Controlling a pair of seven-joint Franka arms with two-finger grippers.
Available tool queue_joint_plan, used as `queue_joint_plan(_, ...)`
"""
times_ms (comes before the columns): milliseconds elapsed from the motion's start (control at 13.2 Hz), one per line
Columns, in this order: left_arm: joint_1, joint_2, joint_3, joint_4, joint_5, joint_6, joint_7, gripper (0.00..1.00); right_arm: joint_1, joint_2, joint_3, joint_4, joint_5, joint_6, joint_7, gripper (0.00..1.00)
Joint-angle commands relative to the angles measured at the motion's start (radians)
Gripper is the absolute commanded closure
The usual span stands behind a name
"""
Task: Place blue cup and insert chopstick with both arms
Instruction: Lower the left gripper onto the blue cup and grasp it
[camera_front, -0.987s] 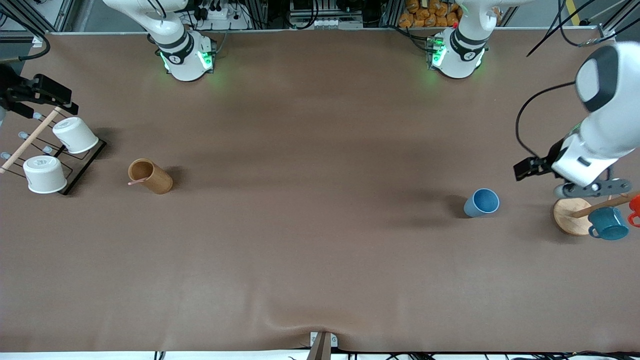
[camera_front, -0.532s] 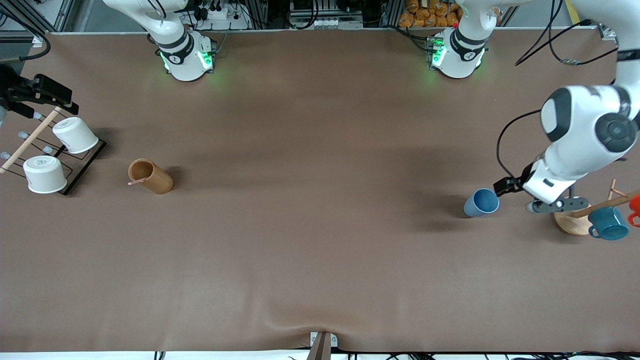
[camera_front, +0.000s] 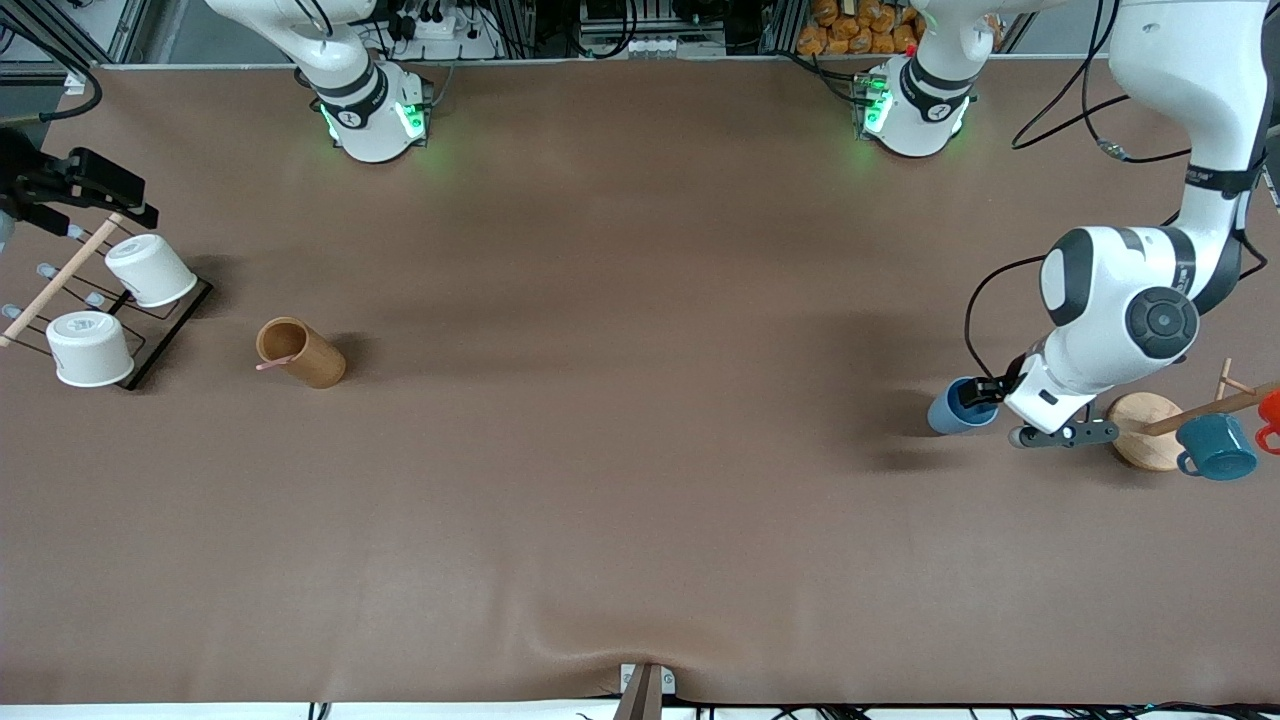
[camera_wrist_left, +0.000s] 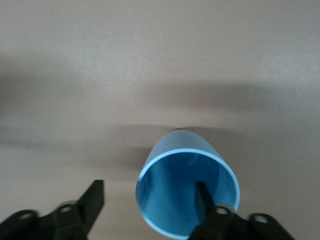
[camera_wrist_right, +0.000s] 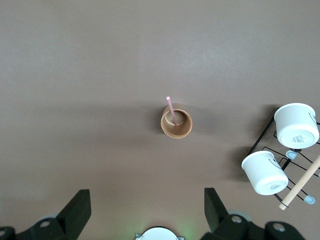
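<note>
The blue cup (camera_front: 950, 410) stands open end up toward the left arm's end of the table. My left gripper (camera_front: 985, 392) is down at it and open. In the left wrist view the cup (camera_wrist_left: 187, 170) fills the middle. One finger (camera_wrist_left: 201, 197) is inside the cup, the other (camera_wrist_left: 94, 196) is outside, and the wall lies between them; the gripper (camera_wrist_left: 148, 194) is not closed on it. The pink chopstick (camera_front: 272, 365) leans in the brown holder (camera_front: 300, 352), also in the right wrist view (camera_wrist_right: 170, 107). My right gripper (camera_wrist_right: 146, 196) is open and empty, high over the table, waiting.
A wire rack with two white cups (camera_front: 150, 270) and a wooden rod (camera_front: 60, 280) stands at the right arm's end. A mug stand with a round wooden base (camera_front: 1140, 435), a teal mug (camera_front: 1215, 447) and a red mug (camera_front: 1270, 410) stands beside the blue cup.
My left arm has come straight down to the blue cup, one finger now inside it. The right arm, cup and holder have not moved.
</note>
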Motion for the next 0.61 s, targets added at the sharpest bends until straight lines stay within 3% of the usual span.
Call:
queue_joint_plan(0,0.004,0.018,-0.001,0.007,-0.015,0.019,0.022,0.76,0.006,-0.001,-0.002,0.003,-0.012,-0.005,0.002,0.00)
queue_joint_plan(76,0.003,0.027,-0.003,0.009,-0.015,0.018,0.024,0.92,0.006,0.006,-0.002,0.003,-0.009,-0.002,0.002,0.00)
queue_joint_plan(152,0.000,0.029,-0.003,0.012,-0.015,0.018,0.025,1.00,0.008,0.017,-0.002,0.003,-0.009,0.001,0.000,0.00)
queue_joint_plan(380,-0.006,0.006,-0.030,0.027,-0.015,-0.017,0.071,1.00,0.011,0.081,-0.002,0.004,-0.010,0.004,0.000,0.00)
queue_joint_plan(532,-0.016,0.004,-0.143,0.119,-0.015,-0.155,0.048,1.00,0.011,0.152,-0.002,0.007,-0.010,0.013,-0.001,0.00)
